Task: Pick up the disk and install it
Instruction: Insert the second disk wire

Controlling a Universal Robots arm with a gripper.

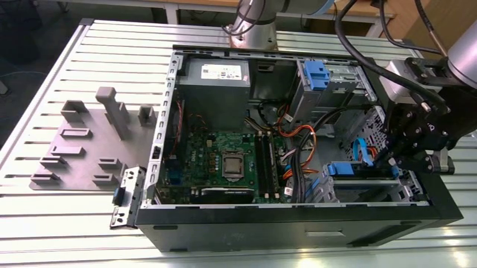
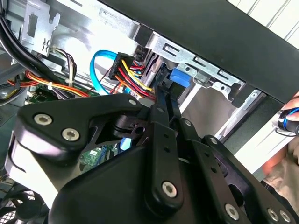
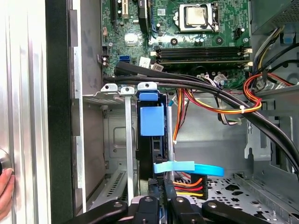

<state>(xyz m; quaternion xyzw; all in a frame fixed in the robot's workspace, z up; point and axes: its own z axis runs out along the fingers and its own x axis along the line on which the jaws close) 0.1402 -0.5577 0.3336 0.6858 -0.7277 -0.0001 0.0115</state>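
Black metal claw [image 3: 161,205] closed beside slim disk [image 3: 152,154] w/ blue plastic carrier, inside grey steel bay [image 3: 117,140].

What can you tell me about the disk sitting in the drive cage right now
The disk stands on edge in the metal drive cage at the case's lower front corner, seen edge-on, so its label is hidden. Its blue plastic carrier shows as a blue tab and clip on top. The black gripper hangs just beside the cage. A light blue flat cable and red, orange and black wires run close by.
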